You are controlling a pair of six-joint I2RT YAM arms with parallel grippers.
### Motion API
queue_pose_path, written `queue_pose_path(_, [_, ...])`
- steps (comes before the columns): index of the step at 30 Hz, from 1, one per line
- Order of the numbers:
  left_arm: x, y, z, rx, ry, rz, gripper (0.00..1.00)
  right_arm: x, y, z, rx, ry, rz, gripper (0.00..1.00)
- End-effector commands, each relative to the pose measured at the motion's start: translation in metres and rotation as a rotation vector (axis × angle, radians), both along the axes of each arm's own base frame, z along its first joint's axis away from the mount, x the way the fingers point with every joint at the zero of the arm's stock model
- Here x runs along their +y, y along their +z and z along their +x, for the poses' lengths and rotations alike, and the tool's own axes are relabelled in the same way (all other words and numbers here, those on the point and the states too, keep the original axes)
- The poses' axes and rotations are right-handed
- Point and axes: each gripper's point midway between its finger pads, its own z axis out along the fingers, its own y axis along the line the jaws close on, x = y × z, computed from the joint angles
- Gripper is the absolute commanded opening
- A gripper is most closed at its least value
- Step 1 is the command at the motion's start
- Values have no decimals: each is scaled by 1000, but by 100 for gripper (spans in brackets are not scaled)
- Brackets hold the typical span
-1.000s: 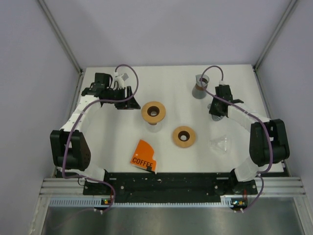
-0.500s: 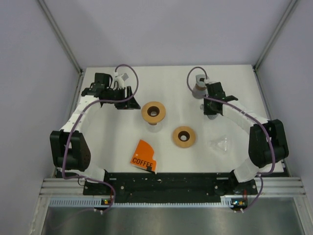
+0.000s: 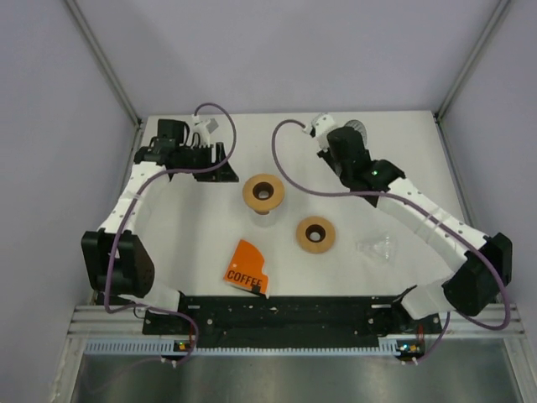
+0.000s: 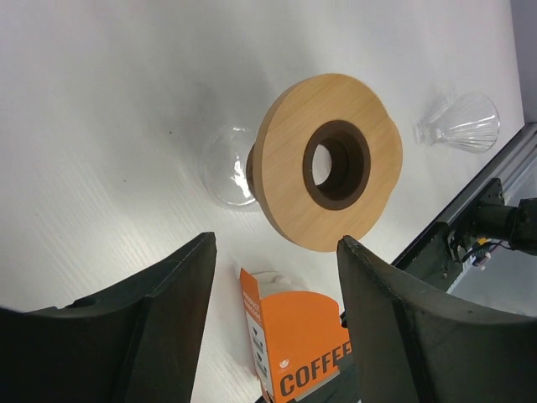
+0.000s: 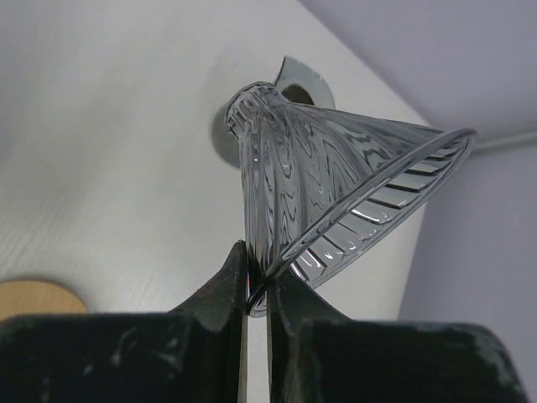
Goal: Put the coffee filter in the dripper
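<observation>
Since the frame a second back, the left pincer [image 3: 216, 161] at 10 o'clock has barely shifted, while the right arm has swung in from 3 o'clock toward 1 o'clock. The left pincer's dark, curved jaws stand apart with nothing between them [image 4: 275, 243].

Just right of it, near the middle of the white table [image 3: 185, 243], stands the far ring [image 3: 263, 192]. It is a flat disc of pale wood with a dark round bore, set over clear glass.

At 7 o'clock lies the pack [image 3: 246, 267], orange card printed COFFEE in black. A white edge shows behind it in the left wrist view, though the view is too poor to be sure what it is.

The near ring [image 3: 316, 234], of the same wood, sits a little toward 5 o'clock of centre. A cone [image 3: 377, 247] of clear glass lies on its side at 4 o'clock.

At 1 o'clock the right pincer [image 3: 351, 138] is clamped on the coffee filter, which has moved farther back with it. The coffee filter is a ribbed, clear glass funnel, tilted with its narrow end toward the table. Its thin rim is pinched between the closed black jaws [image 5: 256, 281], so the coffee filter lies at 12 o'clock of that pincer and well apart from the pack.
</observation>
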Motion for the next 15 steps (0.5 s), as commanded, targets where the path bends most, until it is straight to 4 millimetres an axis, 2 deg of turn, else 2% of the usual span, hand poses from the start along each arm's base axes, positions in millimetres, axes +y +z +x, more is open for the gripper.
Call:
queue_pose_path(1, [-6, 64, 2, -183, -49, -38, 67, 48, 88, -17, -310, 273, -257, 0])
queue_pose_path(2, [-7, 71, 2, -195, -49, -45, 68, 58, 95, -22, -371, 312, -341, 0])
queue_pose_path(6, [0, 98, 11, -259, 7, -20, 69, 90, 93, -36, -502, 429, -621, 0])
queue_pose_path(11, [10, 128, 17, -348, 71, 19, 71, 120, 93, -45, -528, 480, -744, 0])
queue_pose_path(15, [15, 156, 17, -462, 112, 40, 80, 144, 93, -63, -611, 529, -843, 0])
